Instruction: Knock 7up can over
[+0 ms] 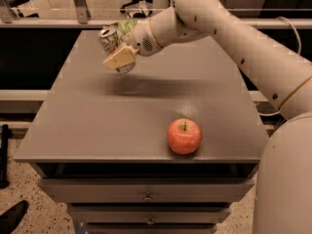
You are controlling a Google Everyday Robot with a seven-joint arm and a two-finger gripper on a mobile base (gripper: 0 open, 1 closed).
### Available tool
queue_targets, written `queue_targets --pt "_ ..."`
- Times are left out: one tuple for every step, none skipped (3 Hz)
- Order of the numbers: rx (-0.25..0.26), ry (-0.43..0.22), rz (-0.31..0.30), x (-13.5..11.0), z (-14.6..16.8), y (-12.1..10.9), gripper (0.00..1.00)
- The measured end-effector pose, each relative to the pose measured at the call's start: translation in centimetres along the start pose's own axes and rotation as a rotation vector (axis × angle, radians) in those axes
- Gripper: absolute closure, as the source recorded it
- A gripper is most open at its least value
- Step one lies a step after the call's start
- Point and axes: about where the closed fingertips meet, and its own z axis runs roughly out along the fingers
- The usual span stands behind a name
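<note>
Closest to us is the front of the desk [73,130], with a stack of drawers [146,196] under its edge. Sitting near that front edge is a red apple [184,136], stem up, and we'll use it as our reference for everything else.

Further back and left of the apple, well apart from it, is the claw [119,58]. It's a cream-coloured block at the end of the big white arm [234,38], which comes in from behind and to the right of the apple. The claw sits right against the 7up can [109,39]. The can is tilted, with its silver top leaning up and away from the apple. The claw is clamped on the can, and the can's base is off the desk. The label looks green and white, but we can't read any print on it.

Just behind the can, farther still from the apple, a green-and-white bag [127,25] peeks out by the wrist.
</note>
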Motion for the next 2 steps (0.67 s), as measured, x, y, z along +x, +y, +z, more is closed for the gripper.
queue_targets --pt "0.023 0.242 -0.005 3.2 -3.6 0.0 1.00" --pt "0.009 0.464 -0.022 6.4 -5.1 0.1 1.00"
